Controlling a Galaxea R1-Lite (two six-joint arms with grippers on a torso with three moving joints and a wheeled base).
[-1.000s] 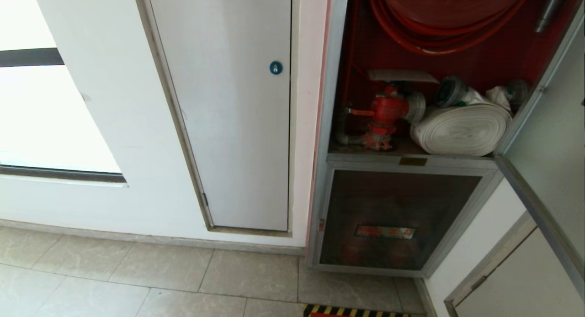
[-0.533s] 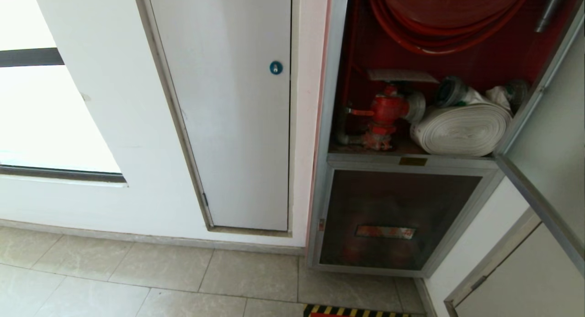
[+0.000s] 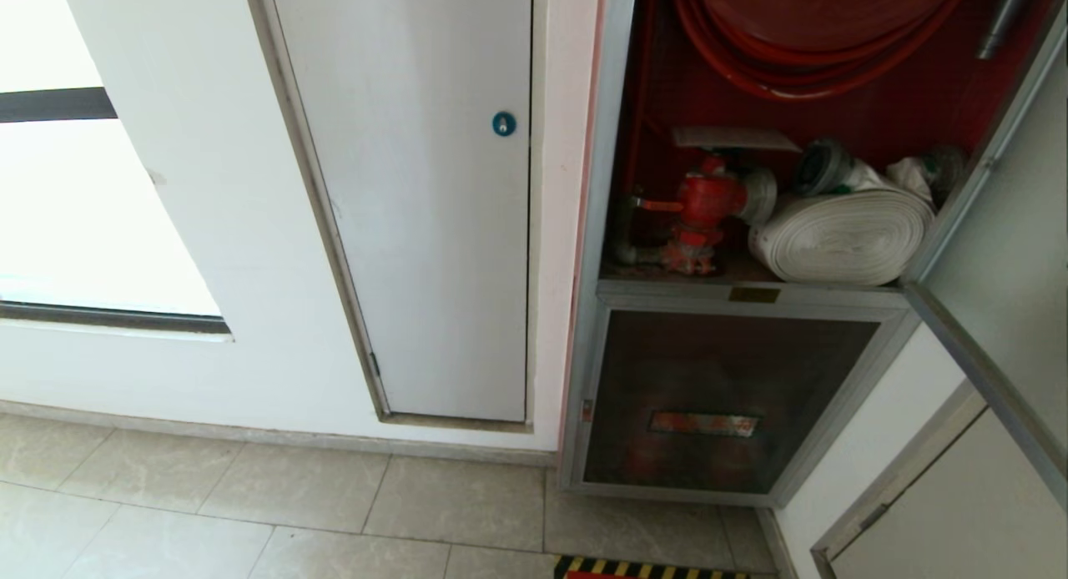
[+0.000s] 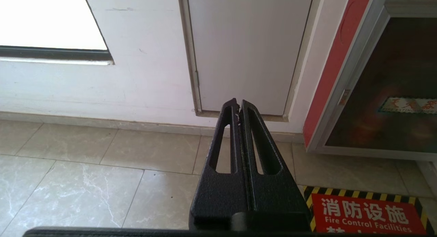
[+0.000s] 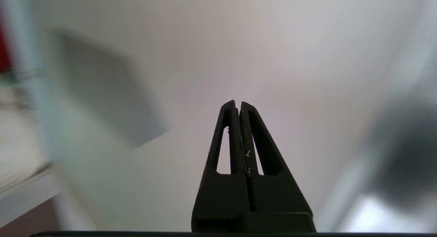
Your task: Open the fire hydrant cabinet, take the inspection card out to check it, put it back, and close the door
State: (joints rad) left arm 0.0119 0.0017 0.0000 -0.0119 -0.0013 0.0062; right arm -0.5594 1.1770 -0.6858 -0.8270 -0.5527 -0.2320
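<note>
The fire hydrant cabinet [image 3: 596, 229] stands open and shows its red interior. The door [image 3: 1001, 229] is swung out to the right, with its pale inner face toward me. A pale flat sheet [image 3: 734, 138] lies above the red valve [image 3: 705, 199]; it may be the inspection card, but no print shows. My right gripper [image 5: 238, 105] is shut on nothing and points at a blurred pale surface close ahead; it is outside the head view. My left gripper [image 4: 238, 105] is shut and parked low, aimed at the foot of the wall.
A white panel door with a blue lock [image 3: 503, 123] is left of the cabinet, and a bright window [image 3: 67, 212] is further left. Inside are a red hose reel [image 3: 818, 28] and a white rolled hose [image 3: 843, 233]. The lower glass panel [image 3: 717, 395] is closed. A striped red floor sign [image 4: 368, 213] lies in front.
The open door's lower edge has shifted slightly at the right edge of the head view. Everything else is still.
</note>
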